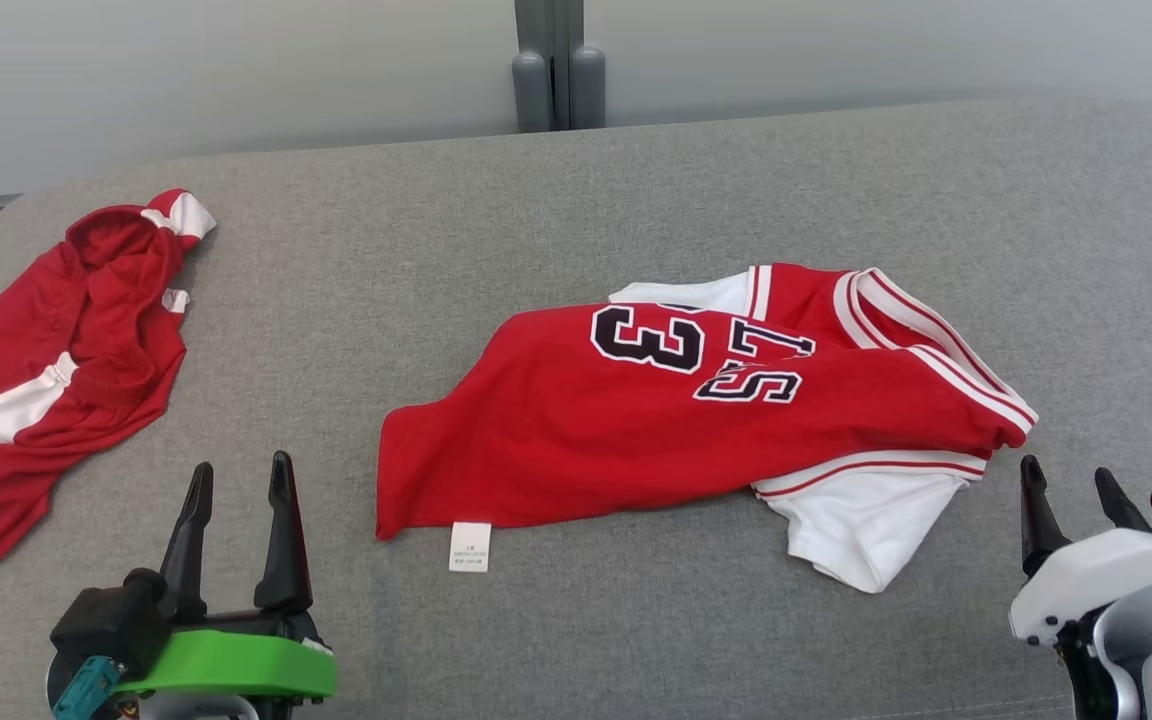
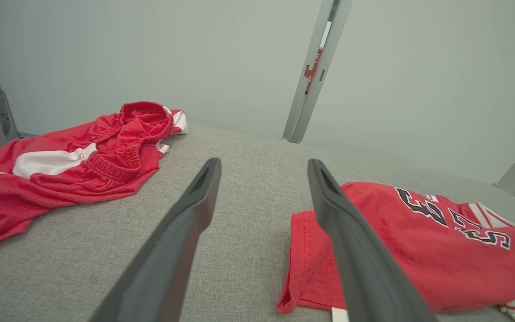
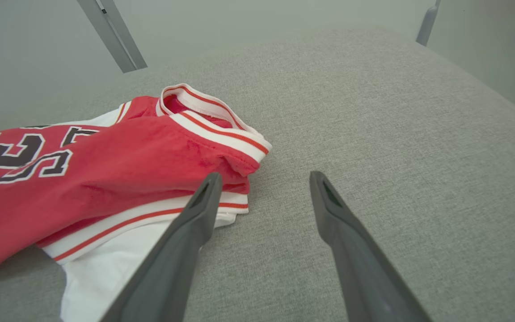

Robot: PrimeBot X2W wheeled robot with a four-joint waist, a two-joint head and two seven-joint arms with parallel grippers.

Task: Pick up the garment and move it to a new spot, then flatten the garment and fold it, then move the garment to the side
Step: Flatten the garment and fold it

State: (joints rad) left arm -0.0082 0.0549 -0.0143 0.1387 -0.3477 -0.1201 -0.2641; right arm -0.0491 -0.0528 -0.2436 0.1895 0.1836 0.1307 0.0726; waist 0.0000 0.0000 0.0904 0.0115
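The red jersey (image 1: 636,430) carries a black, white-edged digit (image 1: 648,338) near its folded upper edge: "3". Just beside it a letter (image 1: 751,384) "S" reads among creased lettering. A white tag (image 1: 469,546) at the jersey's lower edge bears print too small to read.

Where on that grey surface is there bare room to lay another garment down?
The widest bare stretch of the grey surface lies between the red shorts and the jersey. The far strip behind both is bare too, as is the right end beyond the jersey's collar. Crowded: the left edge and the centre.
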